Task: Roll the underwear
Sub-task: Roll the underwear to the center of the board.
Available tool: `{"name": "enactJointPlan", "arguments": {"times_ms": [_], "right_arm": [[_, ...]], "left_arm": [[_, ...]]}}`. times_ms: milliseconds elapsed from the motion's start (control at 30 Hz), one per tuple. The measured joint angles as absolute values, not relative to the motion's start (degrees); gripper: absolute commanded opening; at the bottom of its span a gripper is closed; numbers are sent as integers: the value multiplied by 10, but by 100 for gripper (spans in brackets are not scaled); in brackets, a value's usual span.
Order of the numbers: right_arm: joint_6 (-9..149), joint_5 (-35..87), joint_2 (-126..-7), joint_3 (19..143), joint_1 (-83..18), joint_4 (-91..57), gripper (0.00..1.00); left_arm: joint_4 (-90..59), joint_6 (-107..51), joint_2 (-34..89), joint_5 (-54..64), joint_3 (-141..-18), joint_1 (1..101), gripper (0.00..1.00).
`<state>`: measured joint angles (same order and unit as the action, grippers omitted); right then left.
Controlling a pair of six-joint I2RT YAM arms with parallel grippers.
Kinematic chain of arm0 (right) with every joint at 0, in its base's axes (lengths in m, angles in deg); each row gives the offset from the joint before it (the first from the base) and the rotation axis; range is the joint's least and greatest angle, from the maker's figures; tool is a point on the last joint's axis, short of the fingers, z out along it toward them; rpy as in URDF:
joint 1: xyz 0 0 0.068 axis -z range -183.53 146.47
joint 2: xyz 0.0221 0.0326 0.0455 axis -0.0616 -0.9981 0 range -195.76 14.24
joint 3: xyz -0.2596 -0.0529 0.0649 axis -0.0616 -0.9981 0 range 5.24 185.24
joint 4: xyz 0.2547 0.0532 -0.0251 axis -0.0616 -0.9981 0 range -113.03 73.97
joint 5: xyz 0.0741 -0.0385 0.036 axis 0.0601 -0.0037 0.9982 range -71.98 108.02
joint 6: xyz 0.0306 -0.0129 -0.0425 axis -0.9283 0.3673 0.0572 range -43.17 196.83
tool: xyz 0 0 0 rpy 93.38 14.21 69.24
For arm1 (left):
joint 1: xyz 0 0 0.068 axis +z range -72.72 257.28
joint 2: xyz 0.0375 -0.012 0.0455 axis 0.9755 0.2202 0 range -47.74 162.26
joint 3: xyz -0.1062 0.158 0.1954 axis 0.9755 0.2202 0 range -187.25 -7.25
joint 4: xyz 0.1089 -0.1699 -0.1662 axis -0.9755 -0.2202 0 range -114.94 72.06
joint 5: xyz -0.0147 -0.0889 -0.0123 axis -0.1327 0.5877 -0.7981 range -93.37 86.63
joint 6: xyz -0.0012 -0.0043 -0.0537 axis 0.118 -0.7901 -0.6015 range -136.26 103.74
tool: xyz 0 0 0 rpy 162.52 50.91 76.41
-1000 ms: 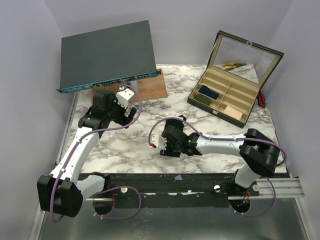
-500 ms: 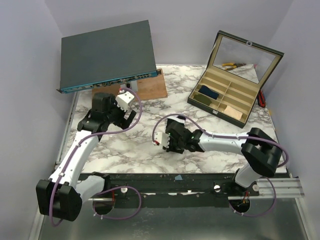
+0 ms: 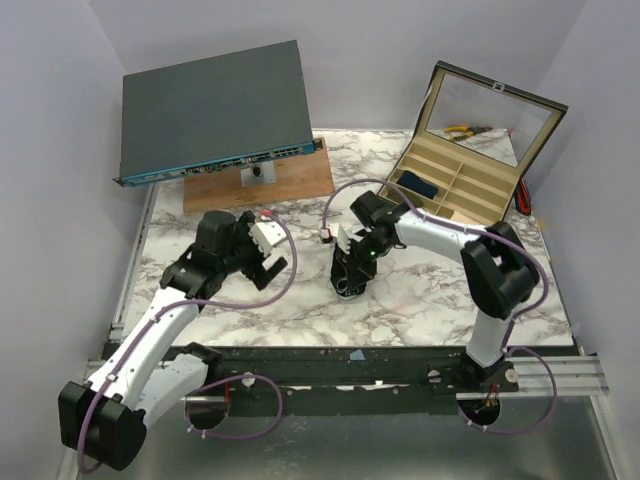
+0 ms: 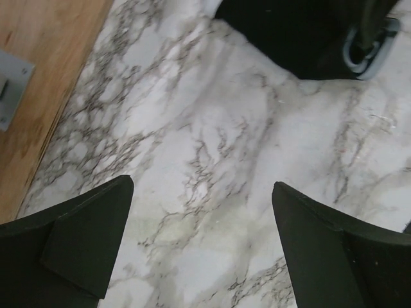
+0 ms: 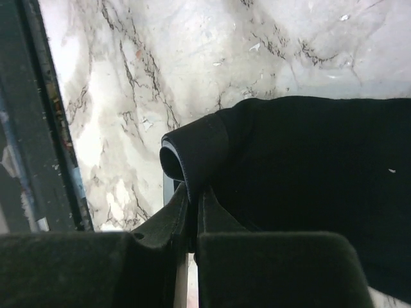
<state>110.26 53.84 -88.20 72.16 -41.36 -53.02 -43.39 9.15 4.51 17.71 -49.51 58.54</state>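
The right pincer (image 5: pixel 191 199) has just clenched on the curled hem of the underwear (image 5: pixel 308 167), which lies on the bench (image 4: pixel 212 128) left of the divided box (image 3: pixel 450 190); a roll seems begun, though the fold is half hidden, and the left pincer (image 4: pixel 200 186), further left of the box, gapes released

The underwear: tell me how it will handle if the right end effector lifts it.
The underwear is probably floppy: its edge curls over where the right end effector pinches it. Likely light: thin fabric, lying flat on the table.

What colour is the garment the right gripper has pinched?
The underwear is black, with pale trim along its curled edge; the right wrist view shows it best.
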Motion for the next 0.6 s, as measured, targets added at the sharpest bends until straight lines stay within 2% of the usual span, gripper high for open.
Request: {"name": "enactJointPlan", "arguments": {"times_ms": [167, 300, 600], "right_arm": [[1170, 644, -998, 817, -361, -658, 4], [1221, 706, -1073, 876, -334, -751, 4], [1274, 748, -1126, 931, -322, -853, 4]], "left_arm": [[-423, 123, 34, 177, -465, 484, 99], [-398, 144, 76, 164, -464, 410, 99], [-342, 168, 213, 129, -478, 279, 99]]}}
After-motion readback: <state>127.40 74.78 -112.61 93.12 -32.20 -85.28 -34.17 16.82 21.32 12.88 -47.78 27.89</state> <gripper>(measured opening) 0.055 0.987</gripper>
